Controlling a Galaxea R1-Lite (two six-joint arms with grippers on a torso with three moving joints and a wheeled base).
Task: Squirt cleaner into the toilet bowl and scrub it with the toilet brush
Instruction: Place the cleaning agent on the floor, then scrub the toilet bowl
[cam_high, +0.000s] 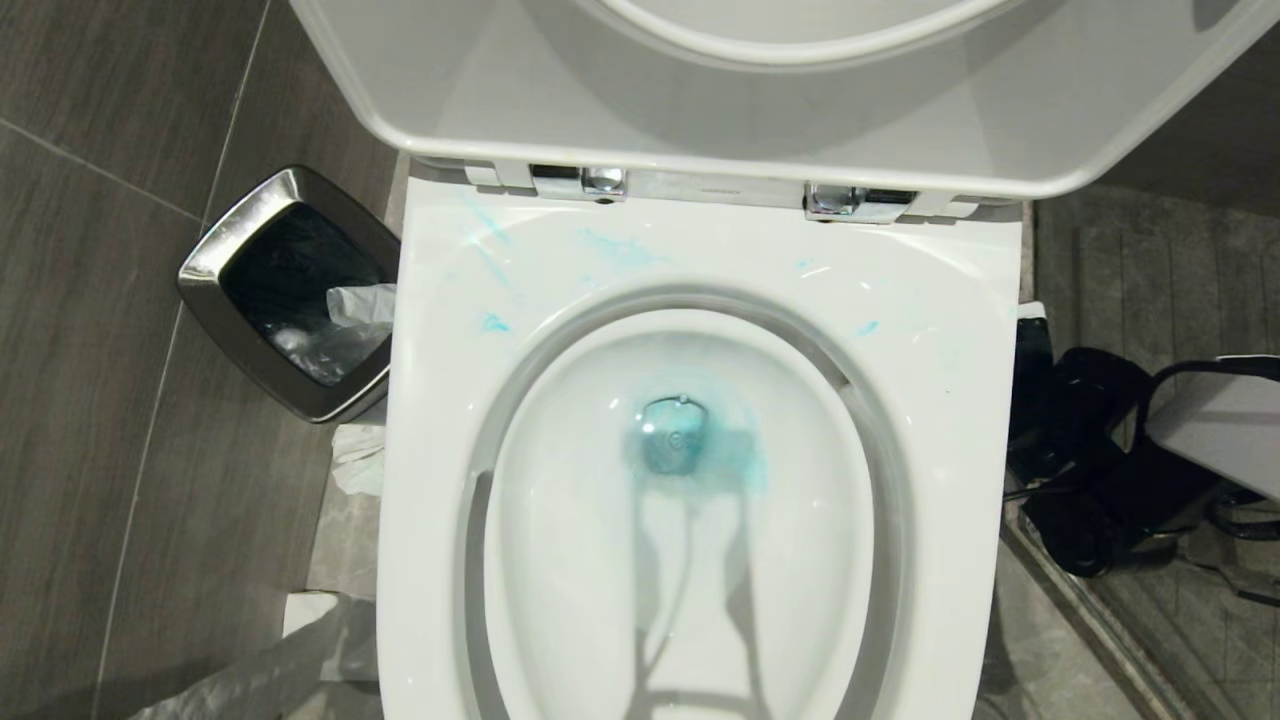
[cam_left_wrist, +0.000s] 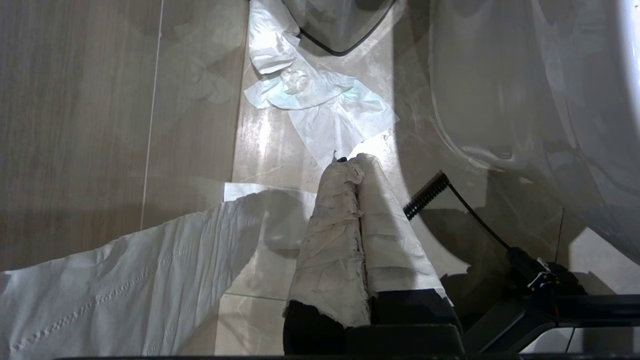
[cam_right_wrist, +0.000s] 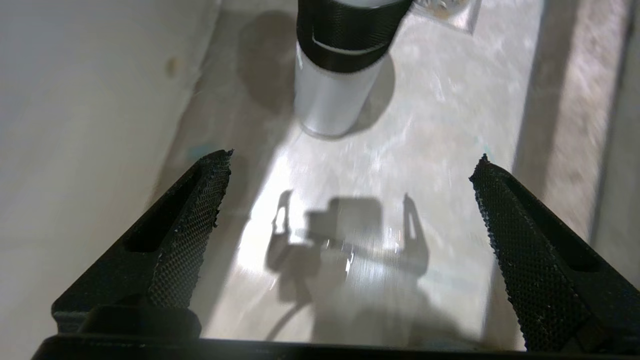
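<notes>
Only the head view shows the toilet bowl (cam_high: 700, 480), blue cleaner (cam_high: 690, 445) pooled at its drain. The right hand (cam_right_wrist: 350, 200) gapes wide over bare floor (cam_right_wrist: 425, 150). The left hand (cam_left_wrist: 357, 172), pressed closed, hangs beside tissue (cam_left_wrist: 320, 100).

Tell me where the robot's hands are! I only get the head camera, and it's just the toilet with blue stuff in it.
Observer: The right gripper hangs low over the floor, wide open and empty.
Operator: Is anything near it?
Observer: Yes, a white cylinder with a black band stands on the floor just ahead of it.
Operator: And the other hand?
Observer: The left gripper is shut, its fingers wrapped in white, pointing towards crumpled tissue on the floor.
</notes>
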